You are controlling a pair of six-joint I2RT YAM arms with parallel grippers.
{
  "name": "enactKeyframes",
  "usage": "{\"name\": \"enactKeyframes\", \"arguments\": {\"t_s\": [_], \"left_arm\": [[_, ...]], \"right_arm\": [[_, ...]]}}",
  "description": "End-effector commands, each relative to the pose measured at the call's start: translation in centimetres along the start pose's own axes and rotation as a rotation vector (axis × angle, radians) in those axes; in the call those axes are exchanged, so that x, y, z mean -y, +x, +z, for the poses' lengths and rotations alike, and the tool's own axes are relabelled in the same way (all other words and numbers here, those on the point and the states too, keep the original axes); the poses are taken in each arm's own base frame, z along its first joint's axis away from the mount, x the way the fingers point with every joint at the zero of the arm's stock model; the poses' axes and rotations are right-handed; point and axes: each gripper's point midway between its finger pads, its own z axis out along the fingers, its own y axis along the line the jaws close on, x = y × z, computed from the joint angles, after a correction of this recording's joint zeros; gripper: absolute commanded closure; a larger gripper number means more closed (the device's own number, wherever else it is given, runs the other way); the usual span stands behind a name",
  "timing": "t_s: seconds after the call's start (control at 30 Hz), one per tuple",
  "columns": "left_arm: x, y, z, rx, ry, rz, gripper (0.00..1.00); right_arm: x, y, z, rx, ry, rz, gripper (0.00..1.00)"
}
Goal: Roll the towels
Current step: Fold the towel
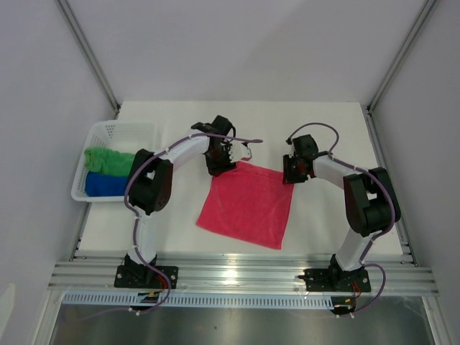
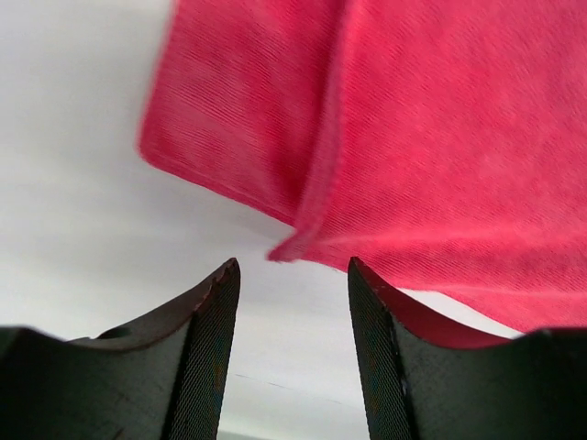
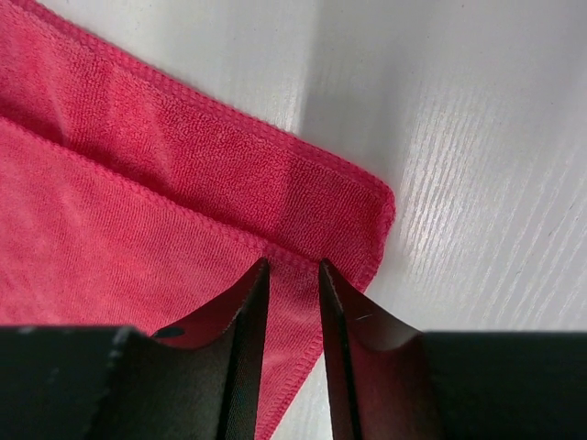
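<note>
The pink-red towel (image 1: 248, 205) lies spread flat in the middle of the table. My left gripper (image 1: 220, 162) is at its far left corner, open and empty. In the left wrist view the gripper (image 2: 293, 275) has its jaws apart, and the towel's (image 2: 440, 137) folded-over corner tip lies just ahead of them. My right gripper (image 1: 295, 172) is at the far right corner. In the right wrist view the gripper (image 3: 293, 275) has its jaws nearly together, over an edge of the towel (image 3: 138, 211) that is doubled over near the corner. The green towel (image 1: 108, 159) and the blue towel (image 1: 106, 184) lie rolled in the basket.
The white mesh basket (image 1: 118, 131) stands at the table's left edge. Bare white table (image 1: 323, 129) lies beyond and to the right of the towel. Grey walls and metal frame posts (image 1: 90, 54) surround the table.
</note>
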Motion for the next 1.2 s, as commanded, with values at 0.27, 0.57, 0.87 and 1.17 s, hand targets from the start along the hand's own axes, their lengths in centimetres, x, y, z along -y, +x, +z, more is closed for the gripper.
{"name": "enactKeyframes", "arguments": {"t_s": [0.27, 0.57, 0.87, 1.17], "left_arm": [[-1.2, -1.8, 0.4, 0.008, 0.038, 0.016, 0.5], [-0.3, -1.0, 0.7, -0.037, 0.09, 0.028, 0.7], [0.4, -1.3, 0.6, -0.019, 0.121, -0.005, 0.99], [-1.1, -2.8, -1.2, 0.069, 0.011, -0.173, 0.99]], "right_arm": [[0.0, -0.3, 0.7, -0.01, 0.004, -0.034, 0.79], [-0.2, -0.4, 0.6, -0.004, -0.006, -0.033, 0.9], [-0.4, -0.6, 0.0, 0.001, -0.013, -0.037, 1.0], [-0.6, -1.4, -1.6, 0.036, -0.015, -0.044, 1.0]]}}
